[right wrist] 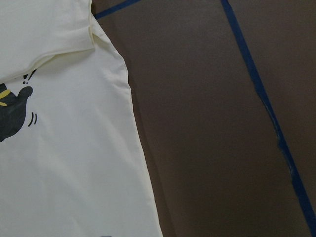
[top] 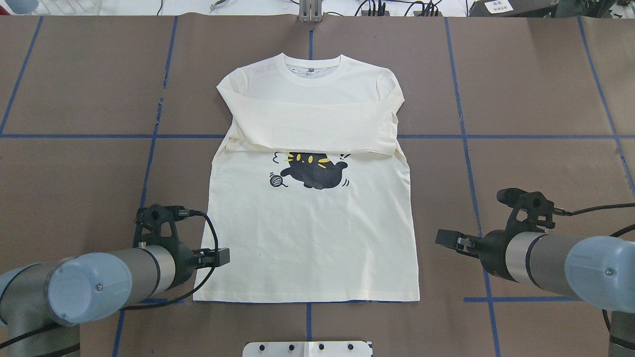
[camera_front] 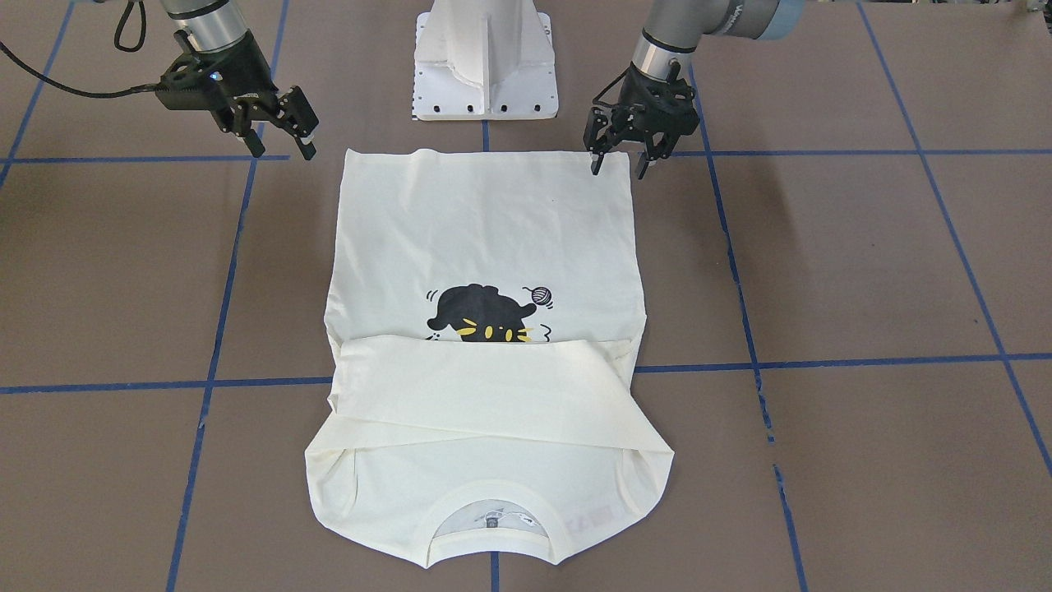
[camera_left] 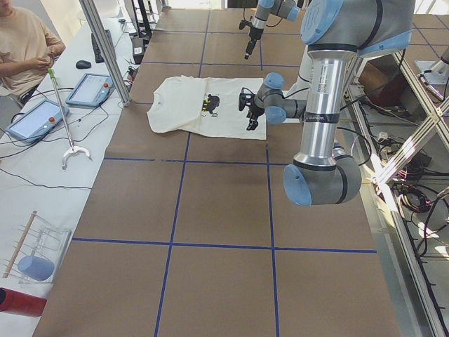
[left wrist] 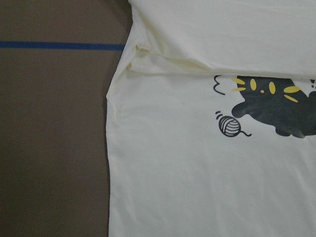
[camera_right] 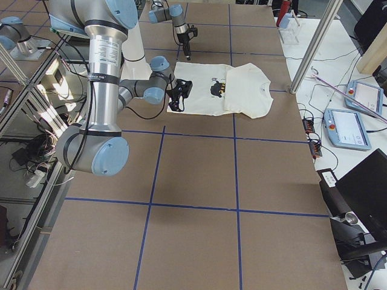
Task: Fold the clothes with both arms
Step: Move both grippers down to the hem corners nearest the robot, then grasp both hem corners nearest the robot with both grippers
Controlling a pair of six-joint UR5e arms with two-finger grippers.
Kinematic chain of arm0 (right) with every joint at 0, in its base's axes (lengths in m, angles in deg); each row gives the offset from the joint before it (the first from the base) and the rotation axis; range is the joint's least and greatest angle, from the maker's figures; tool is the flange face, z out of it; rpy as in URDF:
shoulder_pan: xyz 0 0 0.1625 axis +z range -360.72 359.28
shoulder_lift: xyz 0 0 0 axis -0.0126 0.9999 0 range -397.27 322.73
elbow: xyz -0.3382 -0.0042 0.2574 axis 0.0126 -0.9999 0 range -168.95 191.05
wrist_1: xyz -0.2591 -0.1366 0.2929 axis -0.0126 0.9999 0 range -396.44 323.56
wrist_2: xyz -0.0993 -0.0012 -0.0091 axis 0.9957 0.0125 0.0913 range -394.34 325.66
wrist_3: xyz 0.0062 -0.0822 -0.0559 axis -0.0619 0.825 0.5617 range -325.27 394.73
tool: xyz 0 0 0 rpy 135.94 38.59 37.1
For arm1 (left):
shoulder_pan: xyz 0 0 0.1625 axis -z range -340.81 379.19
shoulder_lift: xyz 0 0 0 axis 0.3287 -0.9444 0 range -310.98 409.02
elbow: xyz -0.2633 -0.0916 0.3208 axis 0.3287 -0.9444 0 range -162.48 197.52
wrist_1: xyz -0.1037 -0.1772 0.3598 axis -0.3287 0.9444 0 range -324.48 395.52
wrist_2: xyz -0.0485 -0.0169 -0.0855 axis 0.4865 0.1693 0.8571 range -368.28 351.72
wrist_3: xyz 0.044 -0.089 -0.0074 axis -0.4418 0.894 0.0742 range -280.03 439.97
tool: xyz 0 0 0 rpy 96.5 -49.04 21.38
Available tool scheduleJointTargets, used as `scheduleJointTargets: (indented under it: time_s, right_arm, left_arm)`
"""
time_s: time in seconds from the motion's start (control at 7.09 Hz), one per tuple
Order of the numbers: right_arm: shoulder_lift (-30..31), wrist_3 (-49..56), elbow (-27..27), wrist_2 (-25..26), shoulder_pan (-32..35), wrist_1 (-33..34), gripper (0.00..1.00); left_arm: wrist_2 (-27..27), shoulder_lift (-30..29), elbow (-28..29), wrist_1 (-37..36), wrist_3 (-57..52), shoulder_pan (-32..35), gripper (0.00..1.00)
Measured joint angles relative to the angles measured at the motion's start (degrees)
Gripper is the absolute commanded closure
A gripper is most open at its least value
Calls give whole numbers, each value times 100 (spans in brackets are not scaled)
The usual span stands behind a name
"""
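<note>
The shirt (top: 317, 233) lies flat on the brown table (top: 74, 163), print side up, with the collar (top: 312, 67) at the far end and the hem toward the robot. Both sleeves (top: 312, 124) are folded across the chest and cover the top of the black cat (top: 317, 172). The yarn ball (top: 276, 180) sits just left of the cat. The left gripper (top: 221, 257) hangs over the shirt's lower left edge, near the hem corner. The right gripper (top: 448, 238) is beside the right edge, just off the cloth. Both grippers' jaws are spread wide. Blue tape lines (top: 149, 163) grid the table, and a white base plate (top: 307, 348) peeks in at the bottom.
</note>
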Motion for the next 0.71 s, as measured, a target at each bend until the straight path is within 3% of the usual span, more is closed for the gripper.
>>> scheduleJointTargets:
  time_s: [0.28,0.71]
  right_arm:
    - [29,-91,32,131,-174,-5,5]
    - [28,-128,35,220,-228,-6,5]
  left_arm:
    - [-161,120,17,-29,274,-392,33]
    - [-173,323,44,-55,308,-465,38]
